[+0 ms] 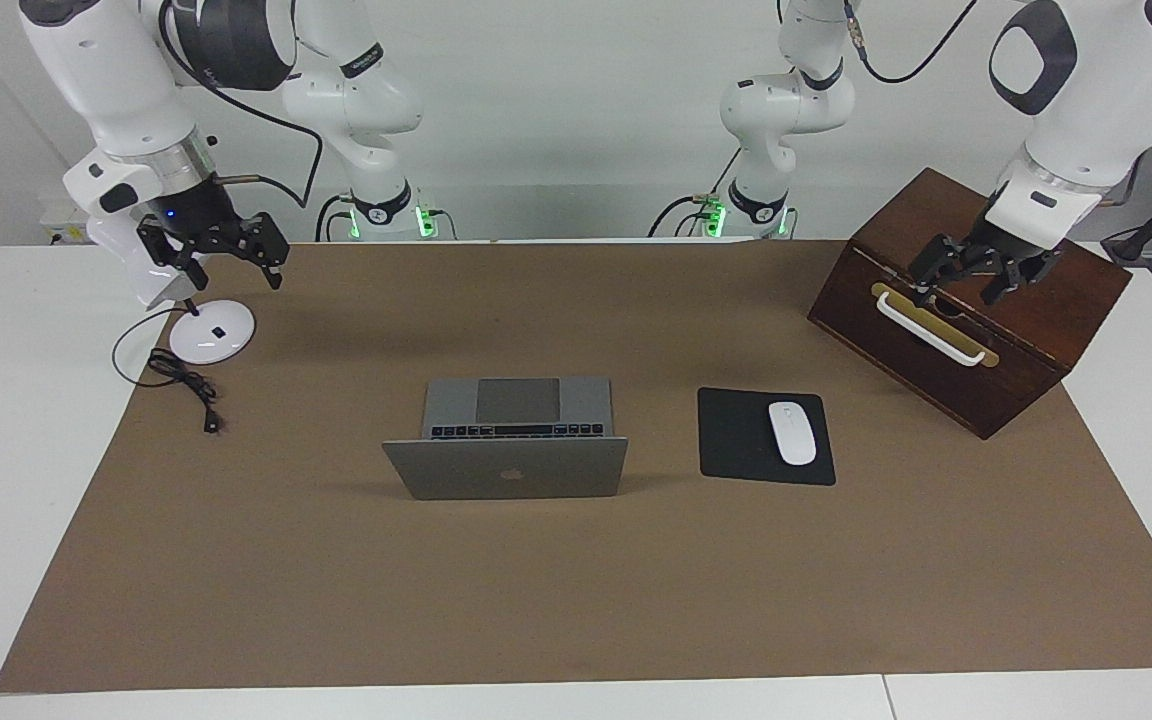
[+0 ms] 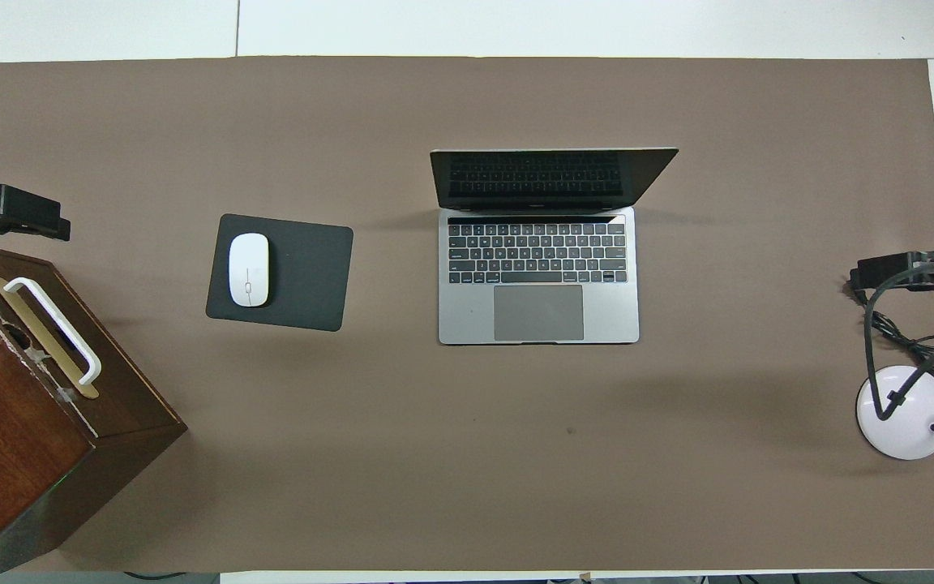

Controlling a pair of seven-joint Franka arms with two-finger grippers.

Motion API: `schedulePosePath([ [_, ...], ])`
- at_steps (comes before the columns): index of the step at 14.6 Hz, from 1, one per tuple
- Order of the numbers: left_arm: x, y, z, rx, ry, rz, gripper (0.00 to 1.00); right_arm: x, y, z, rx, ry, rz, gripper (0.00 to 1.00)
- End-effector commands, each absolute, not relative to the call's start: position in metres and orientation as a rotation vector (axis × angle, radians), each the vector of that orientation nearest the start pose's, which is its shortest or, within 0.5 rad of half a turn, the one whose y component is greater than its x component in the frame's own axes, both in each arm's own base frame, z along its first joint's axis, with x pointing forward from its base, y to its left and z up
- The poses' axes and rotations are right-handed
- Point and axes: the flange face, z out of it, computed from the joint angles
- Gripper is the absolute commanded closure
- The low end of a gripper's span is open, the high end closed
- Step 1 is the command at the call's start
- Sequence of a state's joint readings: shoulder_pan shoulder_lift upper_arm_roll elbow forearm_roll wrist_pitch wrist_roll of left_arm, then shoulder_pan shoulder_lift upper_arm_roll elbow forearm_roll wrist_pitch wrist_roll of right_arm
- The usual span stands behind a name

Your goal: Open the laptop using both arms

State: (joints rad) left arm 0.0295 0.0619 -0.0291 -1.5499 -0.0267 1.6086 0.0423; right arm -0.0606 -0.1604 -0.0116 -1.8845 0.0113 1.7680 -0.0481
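The silver-grey laptop [image 1: 506,467] stands in the middle of the brown mat with its lid raised. The dark screen faces the robots, and the keyboard and trackpad [image 2: 538,312] are uncovered. Neither gripper touches it. My left gripper [image 1: 964,290] hangs open over the wooden box at the left arm's end of the table and holds nothing. My right gripper [image 1: 236,275] hangs open over the lamp base at the right arm's end and also holds nothing. In the overhead view the left gripper [image 2: 13,215] and the right gripper [image 2: 897,272] show only at the side edges.
A black mouse pad [image 2: 305,272] with a white mouse [image 2: 248,269] lies beside the laptop toward the left arm's end. A dark wooden box [image 1: 976,330] with a white handle stands at that end. A white lamp base [image 1: 213,331] and its black cable [image 1: 186,385] sit at the other.
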Motion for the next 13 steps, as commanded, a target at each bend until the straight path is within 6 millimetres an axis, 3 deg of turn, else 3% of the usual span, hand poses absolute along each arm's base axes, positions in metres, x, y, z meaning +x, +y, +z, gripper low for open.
schedulePosePath([
  [1,0.5723,-0.0033,0.6055,-3.169,0.03,0.0,0.0,0.5061,-0.0414,0.5792,-3.15,0.017,-0.059,0.0],
  [13,0.5727,-0.0017,0.6052,-3.17,-0.002,-0.005,0.0,0.5063,-0.0414,0.5794,-3.15,0.017,-0.062,0.0],
])
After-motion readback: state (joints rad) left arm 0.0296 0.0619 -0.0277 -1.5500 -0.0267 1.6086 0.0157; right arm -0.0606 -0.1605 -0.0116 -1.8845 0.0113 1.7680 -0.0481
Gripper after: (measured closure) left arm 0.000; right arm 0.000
